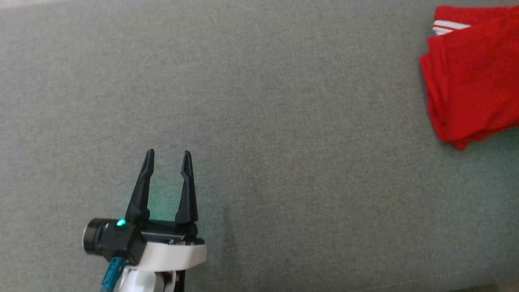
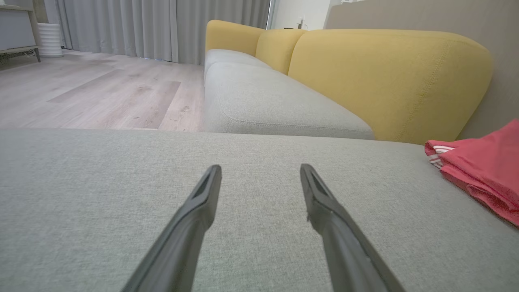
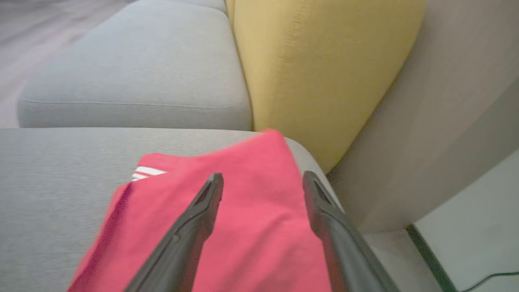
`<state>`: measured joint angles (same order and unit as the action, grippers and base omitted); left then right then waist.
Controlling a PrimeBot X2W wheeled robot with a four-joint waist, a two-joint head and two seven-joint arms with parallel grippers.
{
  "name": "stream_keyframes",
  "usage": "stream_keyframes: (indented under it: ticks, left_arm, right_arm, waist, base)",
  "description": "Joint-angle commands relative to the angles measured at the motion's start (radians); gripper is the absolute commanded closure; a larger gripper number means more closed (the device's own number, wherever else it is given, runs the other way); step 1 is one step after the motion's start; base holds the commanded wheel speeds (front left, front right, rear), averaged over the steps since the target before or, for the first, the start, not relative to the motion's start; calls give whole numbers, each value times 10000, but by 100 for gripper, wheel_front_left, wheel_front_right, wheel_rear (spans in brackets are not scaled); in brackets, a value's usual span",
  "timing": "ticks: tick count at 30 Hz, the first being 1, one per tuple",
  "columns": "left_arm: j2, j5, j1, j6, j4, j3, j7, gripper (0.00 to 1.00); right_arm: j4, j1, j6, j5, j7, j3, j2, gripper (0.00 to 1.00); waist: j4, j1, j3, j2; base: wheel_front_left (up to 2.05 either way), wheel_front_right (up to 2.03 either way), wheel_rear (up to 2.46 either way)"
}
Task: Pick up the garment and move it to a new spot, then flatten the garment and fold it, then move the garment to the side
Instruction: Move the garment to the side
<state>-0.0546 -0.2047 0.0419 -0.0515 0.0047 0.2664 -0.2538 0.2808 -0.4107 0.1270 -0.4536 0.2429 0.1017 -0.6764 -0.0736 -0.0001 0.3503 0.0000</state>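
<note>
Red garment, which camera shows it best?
The head view: the folded red garment lies sharp from above, though cut by the frame edge. The right wrist view has it close but blurred behind the right gripper; the left wrist view catches its edge.

Broad grey cushion (image 1: 284, 121) lies open for passage; the folded red garment (image 1: 470, 77) blocks its right edge.
</note>
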Motion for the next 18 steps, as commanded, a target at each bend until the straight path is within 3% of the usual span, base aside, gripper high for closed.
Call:
stream_keyframes:
  ticks: [1, 6, 11, 18]
  left_arm:
    - [43, -47, 65, 49, -184, -315, -80, 0]
    - [43, -70, -141, 72, 85, -346, -80, 0]
    - [43, -94, -506, 56, 376, -370, -80, 0]
    - [43, -209, -1126, -20, 775, -348, -80, 0]
  right_arm:
    - [-456, 361, 37, 99, -100, -21, 63, 0]
    - [-1113, 1337, 37, 331, -563, -273, 1658, 0]
    - [-1289, 2376, 37, 382, -1558, -1421, 3256, 0]
    - [-114, 3354, 37, 563, -4001, -3341, 4500, 0]
  waist:
    - [38, 1, -218, 0]
    - [162, 1, -913, 0]
    - [281, 1, -1740, 0]
    - [627, 1, -2993, 0]
  base:
    - [0, 0, 0]
    - [0, 0, 0]
    - [0, 0, 0]
    - [0, 0, 0]
